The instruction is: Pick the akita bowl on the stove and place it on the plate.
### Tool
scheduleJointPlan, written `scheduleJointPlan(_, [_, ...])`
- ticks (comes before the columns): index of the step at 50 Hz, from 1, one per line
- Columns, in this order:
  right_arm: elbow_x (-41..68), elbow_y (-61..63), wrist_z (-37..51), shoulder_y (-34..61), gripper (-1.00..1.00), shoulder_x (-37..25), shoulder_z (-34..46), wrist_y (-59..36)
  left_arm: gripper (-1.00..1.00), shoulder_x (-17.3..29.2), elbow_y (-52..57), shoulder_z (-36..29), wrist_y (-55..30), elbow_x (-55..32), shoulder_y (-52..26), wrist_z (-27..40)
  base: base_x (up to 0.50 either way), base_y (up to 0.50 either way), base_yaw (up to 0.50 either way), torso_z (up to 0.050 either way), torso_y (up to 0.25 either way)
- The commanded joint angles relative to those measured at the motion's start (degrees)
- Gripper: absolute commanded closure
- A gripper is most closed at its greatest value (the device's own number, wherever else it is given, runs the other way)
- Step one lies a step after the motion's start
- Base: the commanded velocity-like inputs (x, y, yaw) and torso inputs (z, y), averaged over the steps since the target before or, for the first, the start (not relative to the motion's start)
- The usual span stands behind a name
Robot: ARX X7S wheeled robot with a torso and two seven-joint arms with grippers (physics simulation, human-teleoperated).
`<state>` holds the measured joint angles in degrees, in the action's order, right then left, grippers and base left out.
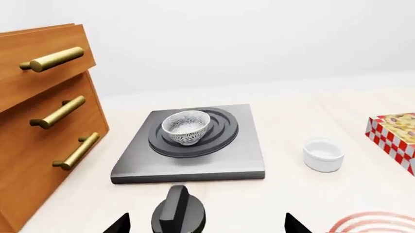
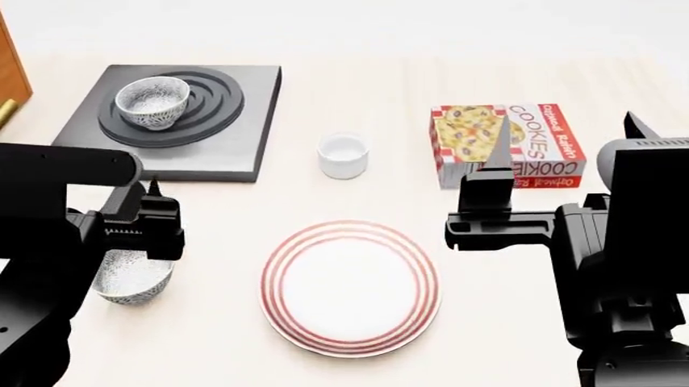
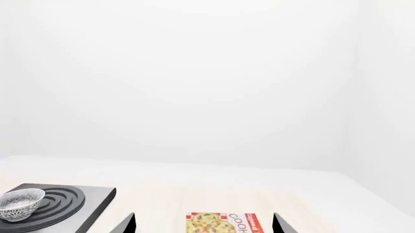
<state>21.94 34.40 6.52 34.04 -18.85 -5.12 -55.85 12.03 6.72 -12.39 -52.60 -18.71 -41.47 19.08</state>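
So the akita bowl (image 2: 153,101) I'm after is a small deep white one covered in grey-black speckle, sitting upright on the burner rings of the stove (image 2: 226,149) at about 10 o'clock from the plate (image 2: 351,288) in my head cam. My left wrist cam also picks up a wooden drawer unit (image 1: 45,126) and a black knob (image 1: 178,211), which the head view mostly misses, while only the head cam shows a twin bowl (image 2: 131,278) tucked under my left arm. Both the left gripper (image 1: 204,224) and right gripper (image 3: 202,223) have their fingers spread wide, holding nothing.
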Motion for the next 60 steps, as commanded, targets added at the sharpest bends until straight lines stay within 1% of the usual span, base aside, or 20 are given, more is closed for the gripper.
scheduleJointPlan(1, [0.36, 0.15, 0.23, 0.10, -1.00, -0.08, -0.01, -0.14, -1.00, 0.14, -0.17, -0.10, 0.08, -0.28, -0.09, 0.23, 0.24, 0.00, 0.00, 0.000, 0.000])
scheduleJointPlan(60, [1.43, -0.24, 0.94, -0.08, -1.00, -0.87, 0.65, 0.68, -1.00, 0.94, -0.10, -1.23, 0.21, -1.50, -0.62, 1.23, 0.24, 0.00, 0.00, 0.000, 0.000])
